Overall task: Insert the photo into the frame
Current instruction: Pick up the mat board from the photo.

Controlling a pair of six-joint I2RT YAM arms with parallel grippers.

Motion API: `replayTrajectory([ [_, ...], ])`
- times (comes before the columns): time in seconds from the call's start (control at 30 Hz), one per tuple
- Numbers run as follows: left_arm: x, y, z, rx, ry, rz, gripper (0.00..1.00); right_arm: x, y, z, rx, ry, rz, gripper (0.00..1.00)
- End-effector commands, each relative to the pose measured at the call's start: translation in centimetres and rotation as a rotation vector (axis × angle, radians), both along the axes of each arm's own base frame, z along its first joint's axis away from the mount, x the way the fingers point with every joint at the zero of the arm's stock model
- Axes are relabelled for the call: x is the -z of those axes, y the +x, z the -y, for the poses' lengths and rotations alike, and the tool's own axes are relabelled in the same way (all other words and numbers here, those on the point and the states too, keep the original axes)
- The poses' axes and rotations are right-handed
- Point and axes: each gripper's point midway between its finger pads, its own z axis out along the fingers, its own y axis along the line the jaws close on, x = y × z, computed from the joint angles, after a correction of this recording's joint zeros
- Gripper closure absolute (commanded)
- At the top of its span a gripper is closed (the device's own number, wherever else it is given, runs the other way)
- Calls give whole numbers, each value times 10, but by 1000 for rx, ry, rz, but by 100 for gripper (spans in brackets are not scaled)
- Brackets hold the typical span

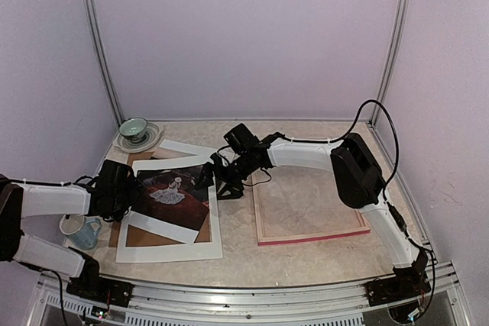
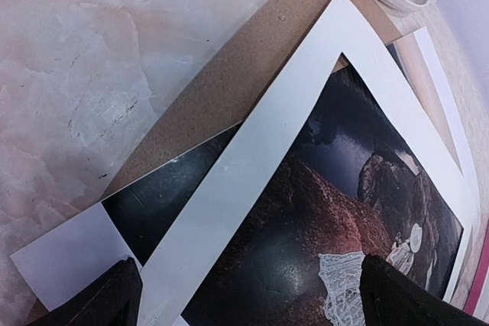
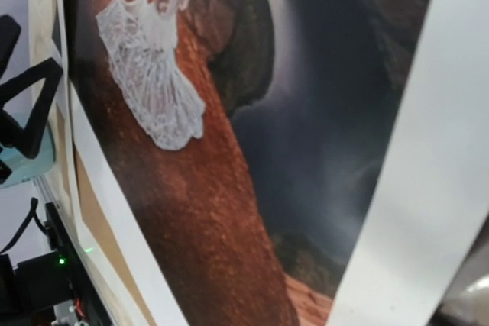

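Top external view: the rectangular dark print, reddish-brown and black with a pale figure in a white dress (image 1: 173, 191), lies at the left of the table. It rests under a white card mat with a rectangular window (image 1: 168, 250) and on a plain brown backing board (image 1: 153, 237). The large rectangular frame, pale wood on its upper face with a pink near edge (image 1: 313, 238), lies flat just to the right, apart from the print.

The left gripper (image 1: 128, 188) is at the print's left edge. The left wrist view shows its dark fingers (image 2: 103, 303) set wide apart, and a strip of the mat lies across the print between them.

The right gripper (image 1: 218, 179) reaches across to the print's right edge. Its jaws are wide open.

A teal bowl on a round grey plate (image 1: 134, 132) stands far left, and a pale blue mug (image 1: 80, 230) stands near left.
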Motion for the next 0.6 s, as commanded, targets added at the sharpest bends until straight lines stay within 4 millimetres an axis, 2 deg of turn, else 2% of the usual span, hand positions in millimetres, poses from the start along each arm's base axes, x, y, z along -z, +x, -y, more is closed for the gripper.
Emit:
replayTrajectory([
  [0.0,17,-13,2,7,-19,-56,1,18,-12,-3,-26,-19,-49,1],
  [0.17,16,-13,3,10,-23,-50,1,12,-18,-3,-55,6,-75,1],
  [0.3,17,-13,3,14,-27,-53,1,-5,-24,-4,-77,98,-114,1],
  [0.47,17,-13,4,18,-33,-51,1,-20,-25,3,-80,166,-123,1],
  [0.57,18,-13,5,20,-35,-52,1,-22,-24,11,-68,197,-144,1],
])
